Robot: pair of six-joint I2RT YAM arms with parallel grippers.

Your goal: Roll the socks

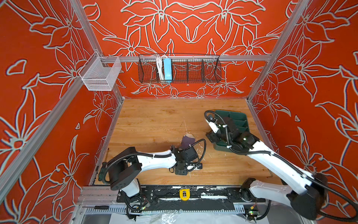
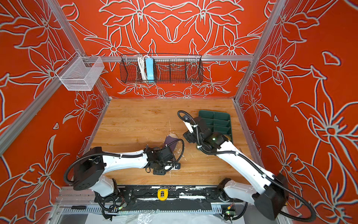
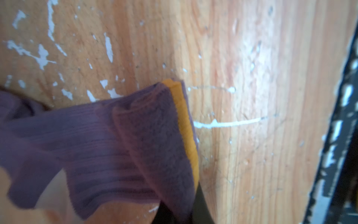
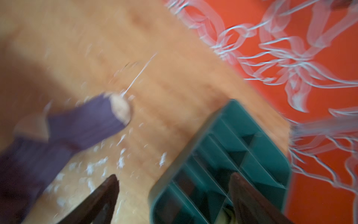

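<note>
Sock point(image 1: 187, 141), purple, lies near the middle of the wooden table point(image 1: 155, 116), its yellow-edged cuff pinched in the closed left gripper point(image 3: 182, 212). Right gripper point(image 4: 174, 175) hangs wide apart, empty, over the rim of the green divided tray point(image 1: 240, 116) by the table's right edge.

The sock point(image 1: 187, 141) lies on the table point(image 1: 155, 120), left of the tray point(image 1: 239, 118).

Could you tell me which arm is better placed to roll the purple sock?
Left: the left gripper is shut on the cuff of the purple sock; the right gripper hangs open, away by the green tray.
</note>
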